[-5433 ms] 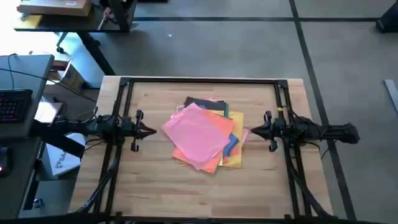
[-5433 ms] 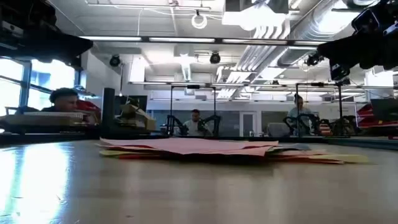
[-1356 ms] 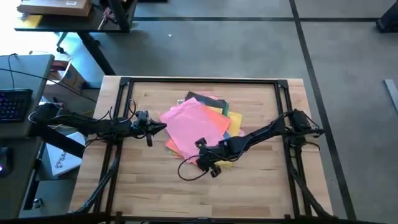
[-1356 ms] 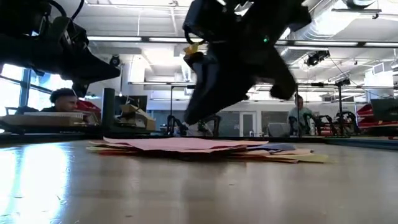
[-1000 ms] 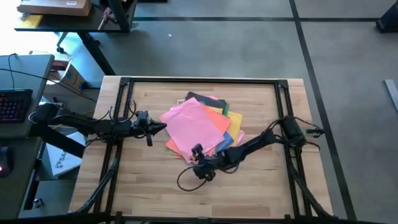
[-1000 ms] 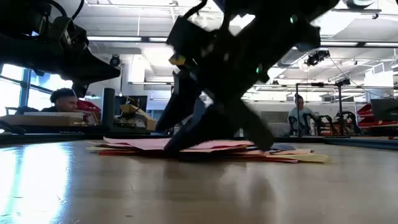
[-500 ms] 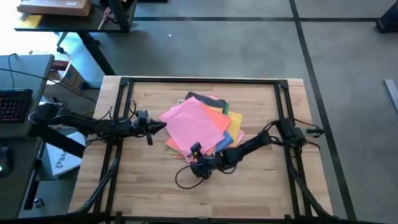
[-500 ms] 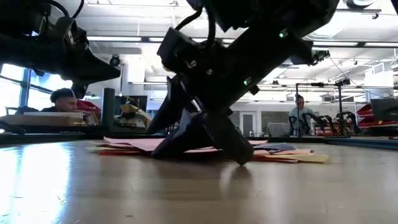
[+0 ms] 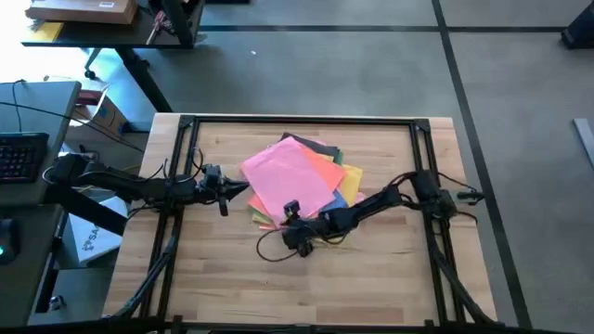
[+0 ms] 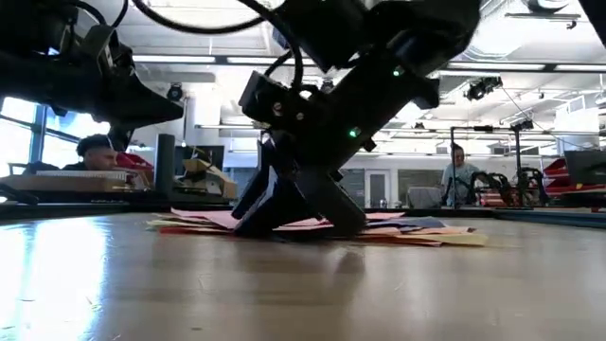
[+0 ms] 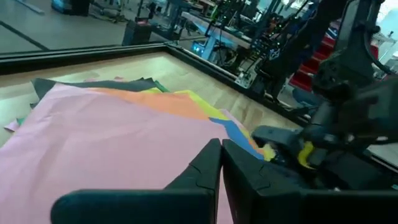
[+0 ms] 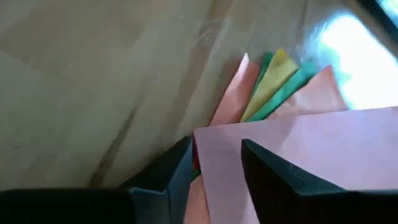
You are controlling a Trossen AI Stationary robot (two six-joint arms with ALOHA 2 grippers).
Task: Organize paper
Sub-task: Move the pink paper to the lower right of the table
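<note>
Loose stack of paper (image 9: pixel 295 181) lay fanned at the middle of the wooden surface (image 9: pixel 223 278), pink sheet on top, with orange, yellow, green, blue and dark grey edges poking out under it. Right end effector (image 9: pixel 290 232) was down at the stack's near corner, fingers (image 12: pixel 273 177) parted a little with the pink sheet's corner between them; whether they gripped it could not be told. Left end effector (image 9: pixel 243 188) hung just beside the stack's left edge, fingers (image 11: pixel 205 165) pressed together, holding nothing. A person sat far behind the stack in the room.
</note>
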